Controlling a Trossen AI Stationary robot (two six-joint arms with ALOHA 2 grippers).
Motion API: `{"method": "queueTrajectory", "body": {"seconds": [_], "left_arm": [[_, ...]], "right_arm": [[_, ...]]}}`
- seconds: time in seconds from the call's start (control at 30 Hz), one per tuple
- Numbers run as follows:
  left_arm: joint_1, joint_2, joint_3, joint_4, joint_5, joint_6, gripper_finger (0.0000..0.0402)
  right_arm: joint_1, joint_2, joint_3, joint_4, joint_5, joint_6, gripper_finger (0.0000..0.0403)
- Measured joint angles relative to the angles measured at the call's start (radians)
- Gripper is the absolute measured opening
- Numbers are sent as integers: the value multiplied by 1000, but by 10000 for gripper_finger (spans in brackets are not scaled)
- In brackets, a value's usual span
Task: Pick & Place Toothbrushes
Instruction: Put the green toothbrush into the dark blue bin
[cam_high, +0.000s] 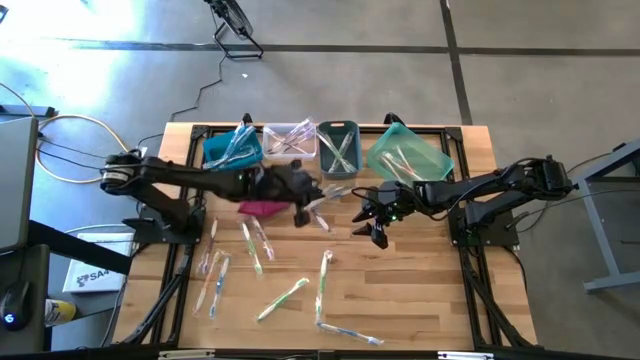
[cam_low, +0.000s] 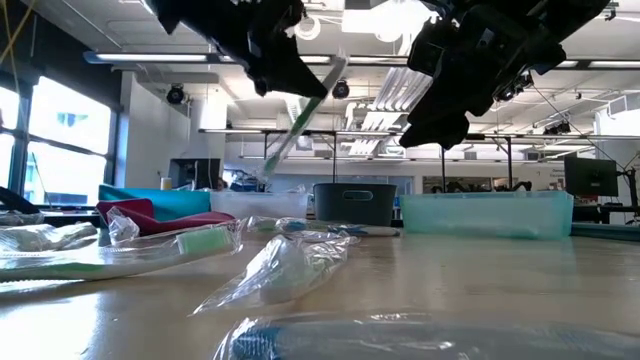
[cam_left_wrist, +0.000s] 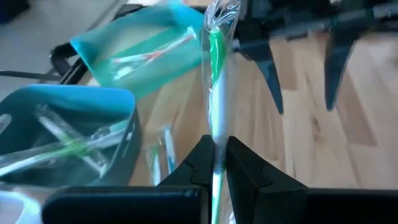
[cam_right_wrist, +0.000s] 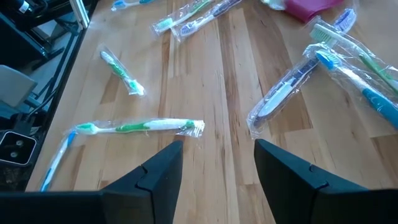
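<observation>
My left fingers (cam_high: 303, 215) pinch a wrapped green toothbrush (cam_high: 325, 200) above the middle of the bench (cam_high: 420, 300), just in front of the row of bins, while my right fingers (cam_high: 372, 222) hang spread and empty a little to the right of them. From above, more toothbrushes lie scattered on the front half of the bench, one green-handled (cam_high: 283, 299) and one near the front edge (cam_high: 350, 332); others fill the blue bin (cam_high: 232, 150), the clear bin (cam_high: 290, 140), the grey bin (cam_high: 338, 146) and the teal bin (cam_high: 408, 158), and a magenta pouch (cam_high: 262, 207) lies under my left arm. At bench height, the held toothbrush (cam_low: 300, 115) slants down from my left fingers, clear of the wood, with my right fingers (cam_low: 450, 105) beside it. Past my left wrist, the fingers (cam_left_wrist: 217, 163) are pressed on the wrapper of the green toothbrush (cam_left_wrist: 216, 68), the teal bin (cam_left_wrist: 149, 56) beyond. Past my right wrist, the spread fingers (cam_right_wrist: 217, 158) hover over bare wood, a green-and-white toothbrush (cam_right_wrist: 140, 127) lying beyond the left one.
</observation>
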Motion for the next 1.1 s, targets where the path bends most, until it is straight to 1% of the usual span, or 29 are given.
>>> {"method": "queueTrajectory", "body": {"seconds": [0.1,0.13,0.27,0.37,0.43,0.53,0.63,0.7,0.9,1.1], "left_arm": [[68,11,-1,35,140,1,17],[84,11,-5,69,185,3,17],[144,9,-50,291,358,8,17],[179,10,-74,424,453,-11,17],[187,10,-80,463,470,-24,17],[181,10,-82,454,478,-26,17],[161,10,-82,463,493,-26,17],[150,10,-82,464,493,-26,17],[144,10,-82,466,490,-26,17],[144,10,-82,468,490,-26,17]], "right_arm": [[0,0,0,0,0,-3,191],[0,0,0,0,2,-3,191],[0,0,0,7,6,-4,191],[0,0,0,23,49,-5,191],[0,0,0,37,71,-5,191],[0,0,0,82,130,-36,191],[0,1,0,164,203,-71,191],[0,8,0,231,233,-75,191],[0,8,0,333,228,-87,191],[0,9,0,399,221,-153,191]]}}
